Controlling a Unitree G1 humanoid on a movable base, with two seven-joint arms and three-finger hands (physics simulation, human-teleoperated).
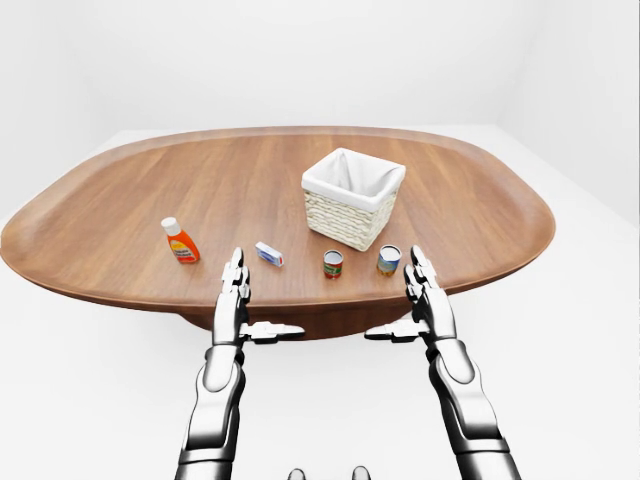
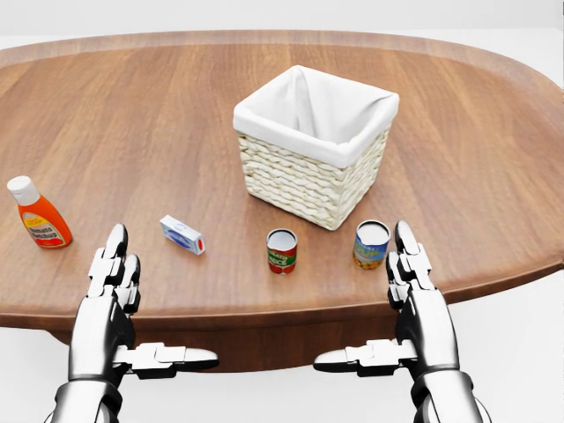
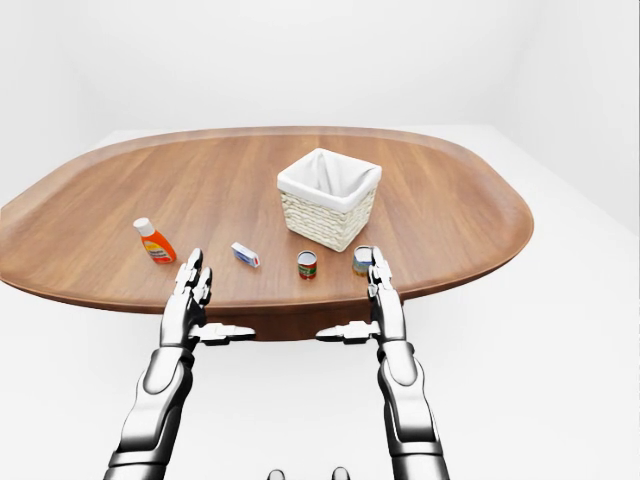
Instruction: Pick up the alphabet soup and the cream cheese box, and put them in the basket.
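While the wooden table (image 2: 132,115) carries the white-lined basket (image 2: 310,150), both hands hover empty at its near edge, fingers spread: right hand (image 2: 414,304) just below the alphabet soup (image 2: 371,244), left hand (image 2: 110,300) lower-left of the cream cheese box (image 2: 182,234).

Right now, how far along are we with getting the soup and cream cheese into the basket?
Nothing done: the basket looks empty. Nothing in hand: left hand and right hand are open. Left: cream cheese box and alphabet soup, likely the blue-yellow can, both on the table.
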